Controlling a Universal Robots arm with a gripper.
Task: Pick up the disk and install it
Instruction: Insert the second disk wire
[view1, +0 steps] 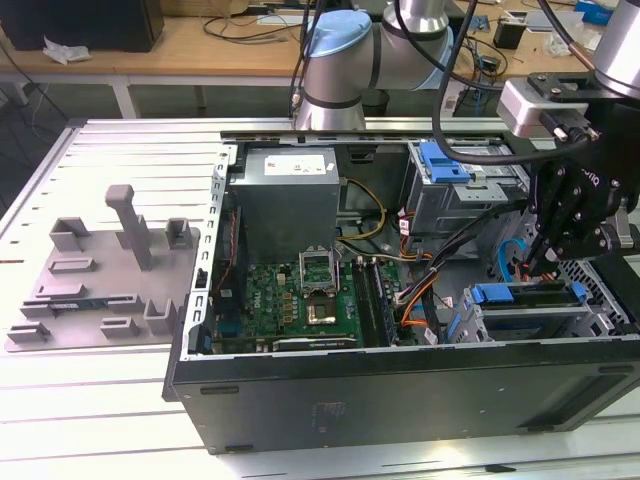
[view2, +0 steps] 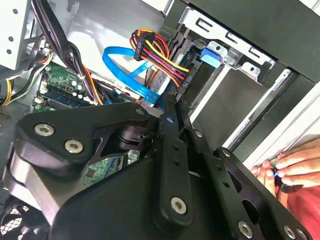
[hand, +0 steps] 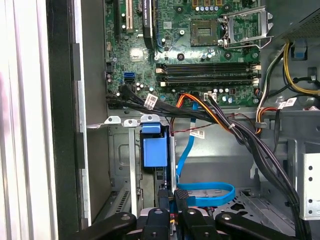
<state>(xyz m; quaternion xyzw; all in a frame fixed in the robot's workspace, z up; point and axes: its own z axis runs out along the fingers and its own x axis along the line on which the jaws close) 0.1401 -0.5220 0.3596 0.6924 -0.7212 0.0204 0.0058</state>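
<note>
Inside the case (view1: 400, 390), end effector (view1: 533, 262) seemingly grips cable (hand: 167, 187).

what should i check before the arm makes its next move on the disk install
1. Gripper over the drive bay at the exterior view's right: ok.
2. Disk lined up in that bay, blue bracket showing right under the gripper: ok.
3. Disk fully seated: cannot tell, its far end is hidden.
4. Blue cable clear of the gripper: not ok, in the first wrist view it loops right beside it.
5. People clear: not ok, a person's hands are just beyond the case in the second wrist view.
6. Case open, inside reachable: ok.
</note>
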